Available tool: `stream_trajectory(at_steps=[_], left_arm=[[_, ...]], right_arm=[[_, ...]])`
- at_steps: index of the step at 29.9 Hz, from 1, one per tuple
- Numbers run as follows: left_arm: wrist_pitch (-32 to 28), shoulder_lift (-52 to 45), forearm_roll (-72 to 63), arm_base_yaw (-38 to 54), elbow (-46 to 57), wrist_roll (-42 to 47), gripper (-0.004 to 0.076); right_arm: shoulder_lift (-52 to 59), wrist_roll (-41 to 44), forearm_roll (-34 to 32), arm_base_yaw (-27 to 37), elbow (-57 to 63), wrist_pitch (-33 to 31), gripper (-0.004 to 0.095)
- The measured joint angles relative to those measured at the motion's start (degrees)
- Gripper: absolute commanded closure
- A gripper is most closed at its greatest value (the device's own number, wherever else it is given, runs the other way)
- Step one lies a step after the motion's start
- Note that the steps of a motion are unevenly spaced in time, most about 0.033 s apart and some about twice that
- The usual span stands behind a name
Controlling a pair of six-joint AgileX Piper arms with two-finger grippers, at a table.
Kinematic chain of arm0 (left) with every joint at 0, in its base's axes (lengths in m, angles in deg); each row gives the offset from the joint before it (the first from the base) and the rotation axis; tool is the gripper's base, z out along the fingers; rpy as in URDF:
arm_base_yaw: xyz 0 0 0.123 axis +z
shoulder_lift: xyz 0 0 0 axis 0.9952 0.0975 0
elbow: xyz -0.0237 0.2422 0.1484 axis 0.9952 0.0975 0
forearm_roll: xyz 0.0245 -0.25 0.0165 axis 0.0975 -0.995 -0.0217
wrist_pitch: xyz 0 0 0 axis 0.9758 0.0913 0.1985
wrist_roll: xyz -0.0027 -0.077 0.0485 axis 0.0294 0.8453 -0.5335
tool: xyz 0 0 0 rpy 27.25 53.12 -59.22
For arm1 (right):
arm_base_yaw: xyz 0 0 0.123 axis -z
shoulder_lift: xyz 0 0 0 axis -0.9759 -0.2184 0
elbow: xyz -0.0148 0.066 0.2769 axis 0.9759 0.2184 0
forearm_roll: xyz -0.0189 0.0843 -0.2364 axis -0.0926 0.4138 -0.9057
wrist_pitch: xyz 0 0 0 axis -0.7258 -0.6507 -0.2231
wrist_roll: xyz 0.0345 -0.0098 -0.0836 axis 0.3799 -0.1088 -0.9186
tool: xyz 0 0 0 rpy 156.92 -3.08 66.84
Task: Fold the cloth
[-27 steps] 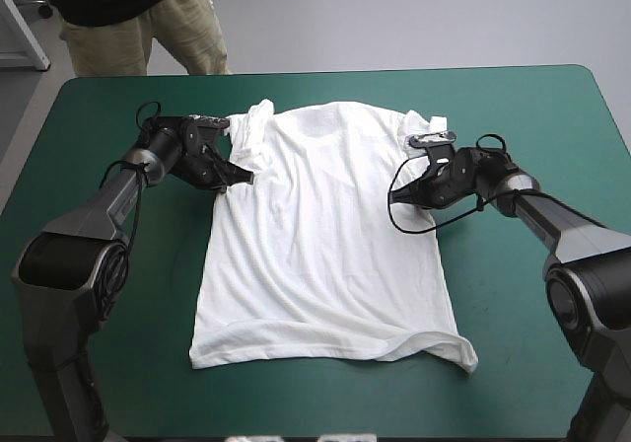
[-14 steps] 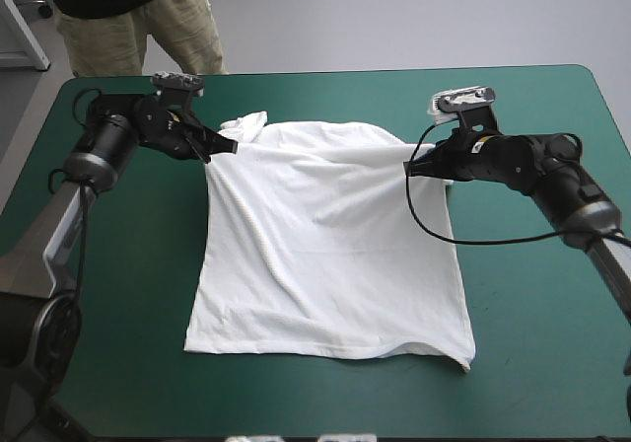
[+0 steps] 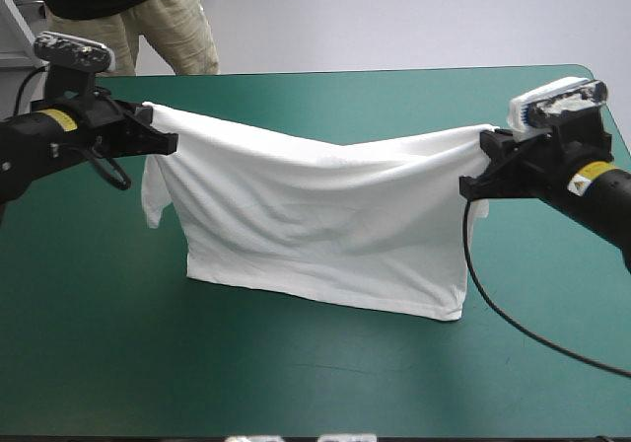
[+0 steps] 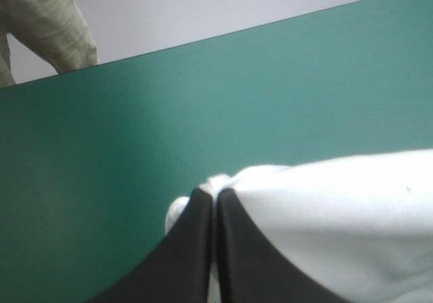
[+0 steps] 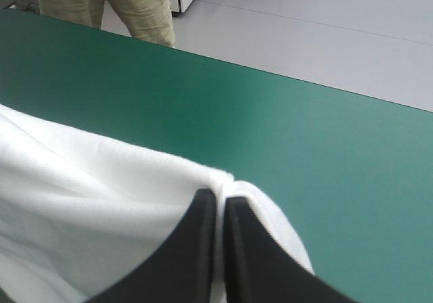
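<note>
High view gave us the table (image 3: 325,373) first, its teal-green cover filling most of the picture. Over the middle of the table we saw the T-shirt (image 3: 315,225), white and lifted, stretched between the two arms like a hanging sheet. Its upper edge sagged midway, and its lower edge seemed to reach the cover, lying closer to the table's near edge on the right than on the left. One sleeve (image 3: 153,203) dangled under the corner nearest the table's left edge. We found the left gripper (image 3: 170,144) raised off the cover toward the left edge, clamped on that upper corner. The right gripper (image 3: 473,182) was pinching the opposite upper corner toward the right edge. In each wrist view we saw the black fingers drawn together into a narrow arch, with white fabric bunched between and around their tips and bare cover ahead of them.
</note>
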Motion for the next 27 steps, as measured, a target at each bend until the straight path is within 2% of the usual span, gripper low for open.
stream_trajectory(at_steps=[5,9,16,21,27], left_arm=[[2.52,-8.08,0.00,0.00,0.00,-0.18,0.0731],[3.24,-13.88,0.19,0.00,0.00,-0.18,0.0731],[4.13,-22.29,2.80,0.00,-0.15,2.02,0.0733],[9.54,-22.93,3.08,0.00,0.13,2.80,0.0733],[8.14,-21.32,3.36,0.00,3.99,3.16,0.0733]], right_arm=[[6.15,0.27,-0.32,0.00,-3.73,-10.34,0.0920],[10.11,2.48,-2.07,0.00,-8.05,-16.18,0.0919],[12.60,4.76,-6.33,0.00,-22.11,-26.85,0.0919],[12.41,4.90,-4.18,0.00,-22.81,-26.99,0.0919],[8.08,4.68,-3.73,0.00,-18.87,-26.99,0.0921]])
